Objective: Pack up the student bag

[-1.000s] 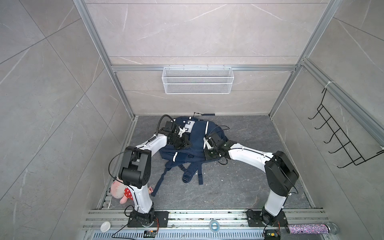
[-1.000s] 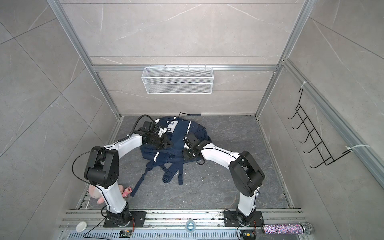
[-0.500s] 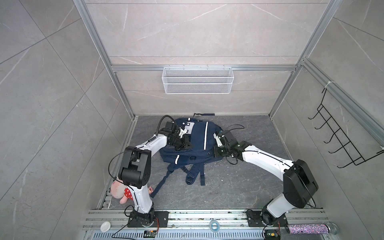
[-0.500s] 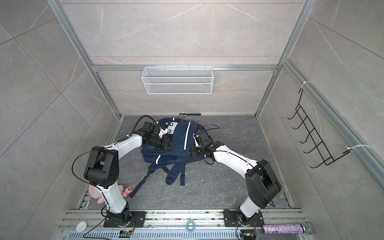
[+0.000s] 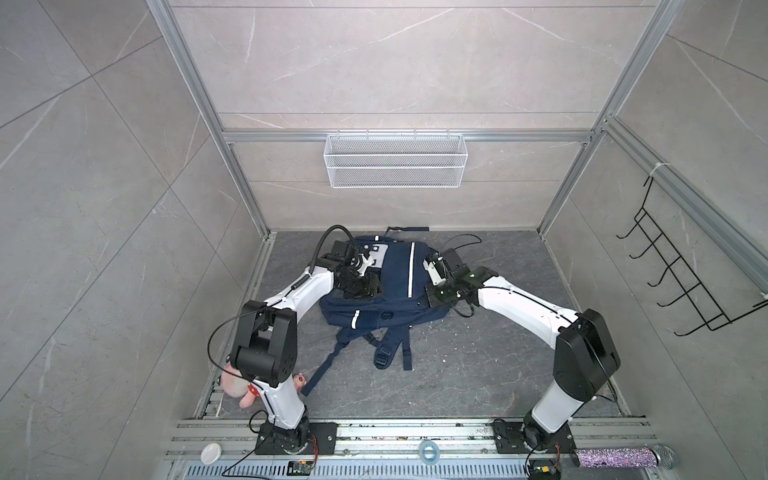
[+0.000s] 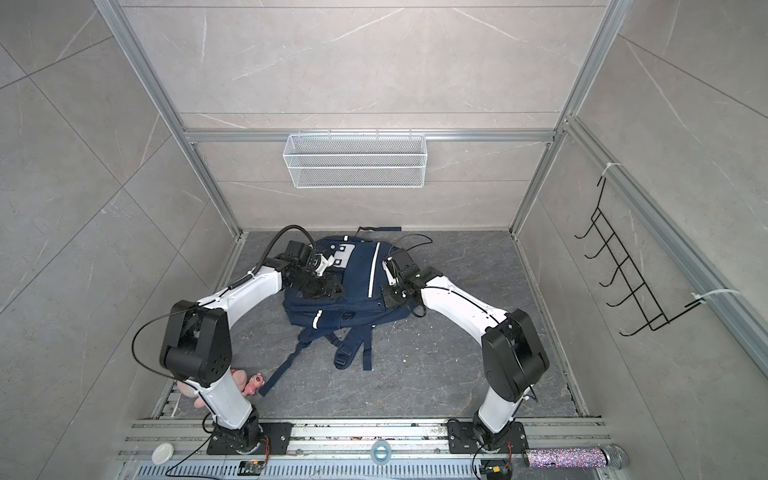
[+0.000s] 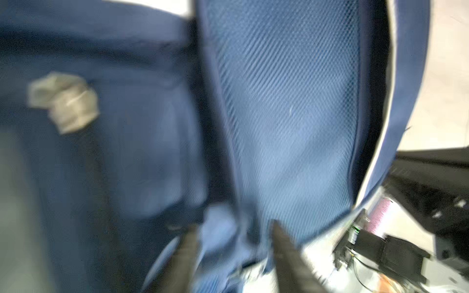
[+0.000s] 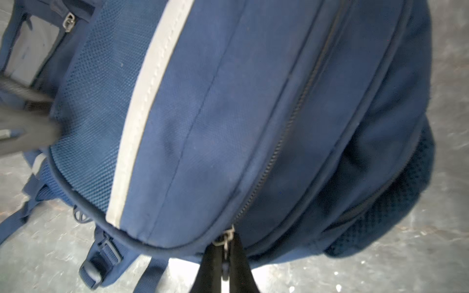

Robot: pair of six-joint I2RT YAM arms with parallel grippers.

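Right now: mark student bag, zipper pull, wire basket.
student bag [image 5: 395,274], in a top view, navy front panel.
zipper pull [image 8: 225,238], right wrist view, metal tab.
wire basket [image 5: 395,176], in a top view, front mesh wall.

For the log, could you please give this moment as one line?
left gripper: open at student bag | right gripper: shut on zip pull

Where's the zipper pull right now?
In the right wrist view, the zipper pull is pinched by the right gripper, on the right side of the student bag.
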